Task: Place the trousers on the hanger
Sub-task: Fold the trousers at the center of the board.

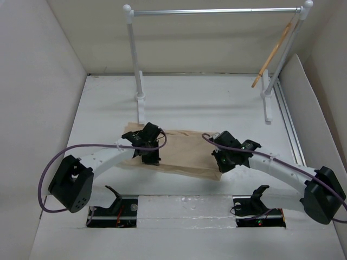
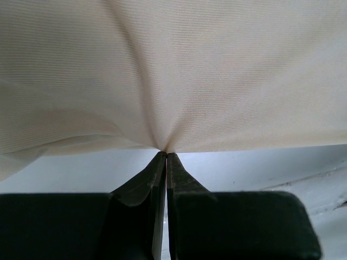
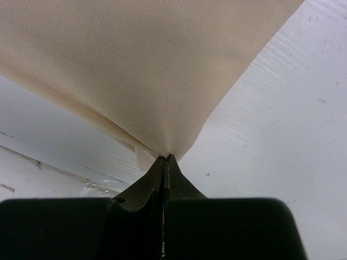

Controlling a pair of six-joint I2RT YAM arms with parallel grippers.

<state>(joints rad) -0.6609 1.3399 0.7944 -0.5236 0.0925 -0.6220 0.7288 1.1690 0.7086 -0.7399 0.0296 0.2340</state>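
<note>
Nearest the arm bases, the left black two-finger gripper (image 2: 166, 153) is seen pressed together on a puckered fold of the soft beige thin-fabric trousers (image 1: 184, 150). The right black two-finger gripper (image 3: 167, 157) is likewise pinched on a corner of the same cloth. The trousers are laid across the middle of the white table (image 1: 217, 103), stretched between the two grippers. Farther back, a white-posted rack with a silver metal rail (image 1: 217, 11) is stood upright. The slim light-brown wooden hanger (image 1: 272, 54) is hung slanted from the rail's right end, well apart from the trousers.
</note>
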